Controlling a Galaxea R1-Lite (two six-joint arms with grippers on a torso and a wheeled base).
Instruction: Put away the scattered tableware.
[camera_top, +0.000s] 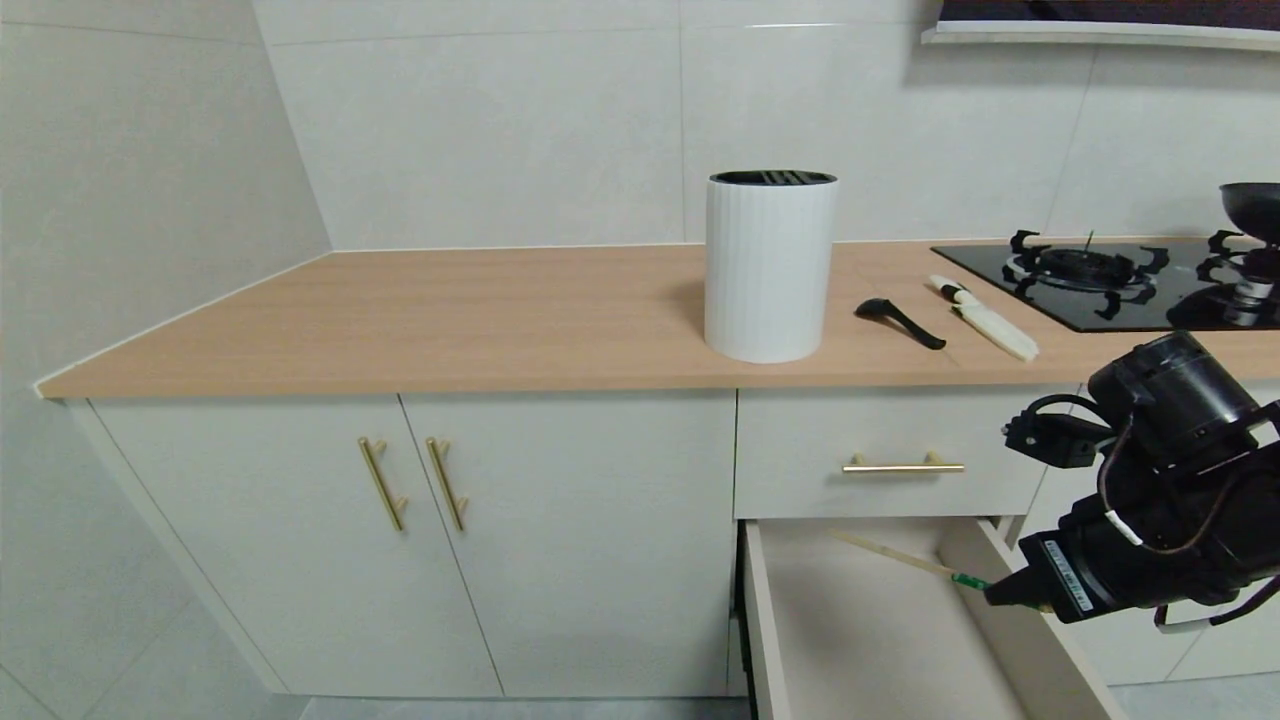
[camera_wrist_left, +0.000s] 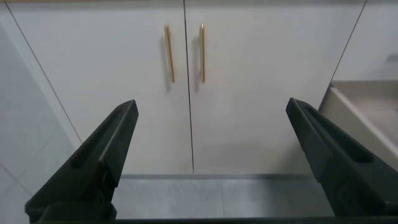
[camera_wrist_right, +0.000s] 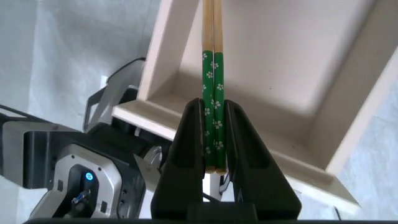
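Observation:
My right gripper (camera_top: 995, 594) is shut on a pair of wooden chopsticks (camera_wrist_right: 210, 99) with green flowered ends. It holds them over the right wall of the open lower drawer (camera_top: 860, 640), their tips (camera_top: 880, 547) pointing into the drawer. In the right wrist view the chopsticks run between the fingers (camera_wrist_right: 186, 146) out over the drawer's bare floor (camera_wrist_right: 280, 62). On the counter lie a black spoon (camera_top: 898, 321) and a white-handled knife (camera_top: 983, 316), right of a white ribbed holder (camera_top: 770, 265). My left gripper (camera_wrist_left: 211, 155) is open, low in front of the cabinet doors (camera_wrist_left: 186, 81).
A black gas hob (camera_top: 1120, 275) with a dark pot (camera_top: 1252, 207) sits at the counter's right end. A shut drawer with a gold handle (camera_top: 903, 466) is above the open one. Two cabinet doors with gold handles (camera_top: 412, 484) stand to the left.

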